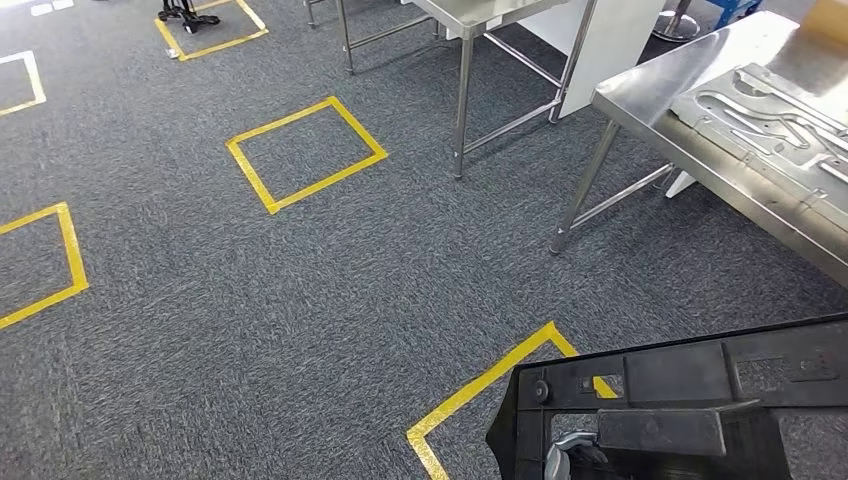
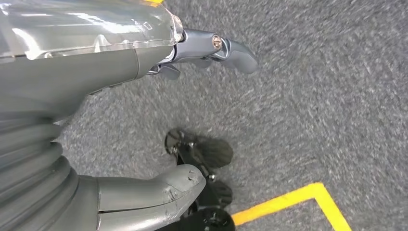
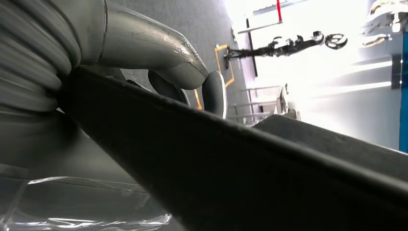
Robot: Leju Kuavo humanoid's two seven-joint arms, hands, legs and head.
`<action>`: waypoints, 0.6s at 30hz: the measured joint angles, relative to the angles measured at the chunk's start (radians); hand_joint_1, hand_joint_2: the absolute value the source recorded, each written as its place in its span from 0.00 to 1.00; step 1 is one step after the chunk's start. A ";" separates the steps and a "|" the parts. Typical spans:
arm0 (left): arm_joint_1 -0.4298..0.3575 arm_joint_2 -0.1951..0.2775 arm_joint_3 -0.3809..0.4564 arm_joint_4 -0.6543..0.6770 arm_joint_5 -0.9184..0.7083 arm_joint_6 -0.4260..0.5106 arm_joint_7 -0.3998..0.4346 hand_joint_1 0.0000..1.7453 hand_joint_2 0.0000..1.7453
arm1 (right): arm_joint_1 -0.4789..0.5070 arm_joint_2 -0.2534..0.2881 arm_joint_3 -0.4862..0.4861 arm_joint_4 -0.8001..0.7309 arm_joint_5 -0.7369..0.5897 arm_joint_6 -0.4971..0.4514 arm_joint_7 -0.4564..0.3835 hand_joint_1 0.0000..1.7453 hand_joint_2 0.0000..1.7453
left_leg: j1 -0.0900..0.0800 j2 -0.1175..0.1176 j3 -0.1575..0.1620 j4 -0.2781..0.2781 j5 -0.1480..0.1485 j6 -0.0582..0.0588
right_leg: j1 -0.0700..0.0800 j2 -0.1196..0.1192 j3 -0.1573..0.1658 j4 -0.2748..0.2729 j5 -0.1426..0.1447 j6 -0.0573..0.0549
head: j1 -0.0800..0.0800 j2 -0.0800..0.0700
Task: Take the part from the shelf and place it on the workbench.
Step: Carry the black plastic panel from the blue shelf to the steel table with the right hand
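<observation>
The black plastic part [image 1: 690, 400], long and flat with ribs and cut-outs, hangs over the carpet at the lower right of the head view. My right hand [image 1: 568, 452] grips it near its left end, where grey fingers peek out from under it. In the right wrist view the thumb [image 3: 159, 48] tip meets a fingertip. The steel workbench [image 1: 650, 95] stands ahead at the upper right, apart from the part. My left hand [image 2: 96, 67] hangs above the carpet with its fingers apart and nothing in it.
A pale moulded panel [image 1: 770, 115] lies on the workbench. A second steel table [image 1: 470, 20] stands further back. Yellow tape squares [image 1: 305, 152] mark the grey carpet, one corner [image 1: 490, 385] just beside the part. The workbench leg [image 1: 585, 190] comes down to the floor.
</observation>
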 joint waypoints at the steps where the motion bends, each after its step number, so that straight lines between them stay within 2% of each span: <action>1: -0.002 0.000 0.000 0.000 0.000 0.000 0.000 0.00 1.00 | 0.000 0.000 0.000 0.000 0.000 0.000 0.000 1.00 1.00 | 0.002 0.014 0.003 -0.008 0.004 0.007 | 0.001 -0.021 -0.005 0.008 -0.007 0.006 | 0.002 0.000; 2: -0.002 0.000 0.000 0.000 0.000 0.000 -0.001 0.00 1.00 | 0.000 0.000 0.000 -0.001 0.000 0.000 0.000 1.00 1.00 | 0.004 0.028 0.006 -0.015 0.008 0.014 | 0.003 -0.051 -0.017 0.033 -0.024 0.010 | 0.006 0.000; 3: -0.001 -0.001 0.000 0.000 0.000 0.000 -0.001 0.00 1.00 | -0.002 0.000 0.000 -0.001 0.000 0.000 0.000 1.00 1.00 | 0.005 0.044 0.008 -0.021 0.011 0.018 | 0.003 -0.089 -0.040 0.081 -0.053 0.013 | 0.010 0.000; 4: 0.001 0.000 0.000 0.000 0.000 0.000 -0.001 0.00 1.00 | -0.003 0.000 0.000 -0.001 0.001 0.000 0.000 1.00 1.00 | 0.003 0.059 0.009 -0.022 0.010 0.021 | 0.003 -0.116 -0.071 0.142 -0.086 0.016 | 0.013 0.000; 5: 0.003 0.000 0.000 0.000 0.000 0.000 -0.001 0.00 1.00 | -0.003 0.000 0.000 -0.001 0.001 0.000 0.000 1.00 1.00 | 0.002 0.076 0.009 -0.022 0.009 0.023 | 0.000 -0.127 -0.102 0.204 -0.112 0.020 | 0.015 0.000; 6: 0.004 0.000 0.000 0.000 0.000 0.000 -0.001 0.00 1.00 | -0.003 0.000 0.000 -0.001 0.002 0.000 0.000 1.00 1.00 | 0.002 0.091 0.009 -0.022 0.008 0.023 | -0.003 -0.132 -0.125 0.250 -0.126 0.023 | 0.015 0.000; 7: 0.004 0.000 0.000 0.000 0.000 0.000 -0.001 0.00 1.00 | -0.003 0.000 0.000 -0.001 0.002 0.000 0.000 1.00 1.00 | 0.002 0.106 0.010 -0.022 0.006 0.023 | -0.006 -0.136 -0.130 0.261 -0.119 0.026 | 0.016 0.000; 8: 0.003 0.000 0.000 0.000 0.000 0.000 -0.002 0.00 1.00 | -0.003 0.000 0.000 0.000 0.003 0.000 0.000 1.00 1.00 | 0.002 0.120 0.012 -0.022 0.004 0.021 | -0.009 -0.142 -0.115 0.234 -0.095 0.028 | 0.016 0.000; 9: 0.002 0.000 0.000 0.000 -0.001 0.000 -0.002 0.00 1.00 | -0.003 0.000 0.000 0.000 0.004 0.000 0.000 1.00 1.00 | 0.002 0.132 0.016 -0.022 0.002 0.018 | -0.011 -0.155 -0.080 0.174 -0.062 0.029 | 0.016 0.000; 10: 0.001 0.000 0.000 0.000 -0.002 0.000 -0.002 0.00 1.00 | -0.003 0.000 0.000 0.000 0.006 0.000 0.000 1.00 1.00 | 0.001 0.144 0.021 -0.021 -0.002 0.013 | -0.010 -0.181 -0.039 0.102 -0.032 0.027 | 0.016 0.000; 12: 0.000 -0.001 0.000 0.000 -0.005 0.000 -0.002 0.00 1.00 | -0.005 0.000 0.000 -0.001 0.009 0.000 0.000 1.00 1.00 | -0.004 0.164 0.028 -0.019 -0.010 0.002 | -0.003 -0.217 0.015 0.003 -0.005 0.019 | 0.014 0.000; 13: -0.001 -0.001 0.000 0.000 -0.007 0.000 -0.002 0.00 1.00 | -0.005 0.000 0.000 -0.001 0.010 0.000 0.000 1.00 1.00 | -0.006 0.174 0.032 -0.018 -0.013 -0.004 | 0.001 -0.221 0.020 -0.011 -0.006 0.014 | 0.012 0.000; 15: -0.006 -0.001 0.000 0.000 -0.009 0.000 -0.003 0.00 1.00 | -0.004 0.000 -0.001 -0.001 0.011 -0.001 0.000 1.00 1.00 | -0.006 0.190 0.038 -0.018 -0.017 -0.015 | 0.003 -0.197 0.017 -0.013 -0.004 0.003 | 0.010 0.000; 16: -0.008 -0.001 0.000 0.000 -0.009 0.000 -0.003 0.00 1.00 | -0.003 0.000 -0.001 -0.001 0.012 -0.001 0.000 1.00 1.00 | -0.004 0.181 0.040 -0.014 -0.024 -0.021 | 0.001 -0.185 0.017 -0.016 -0.001 -0.003 | 0.009 0.000; 18: -0.009 -0.001 0.000 0.001 -0.010 -0.001 -0.004 0.00 1.00 | -0.004 0.001 -0.001 -0.001 0.012 -0.001 0.000 1.00 1.00 | 0.001 0.126 0.014 0.050 -0.067 -0.029 | -0.004 -0.163 0.019 -0.023 0.005 -0.017 | 0.005 0.000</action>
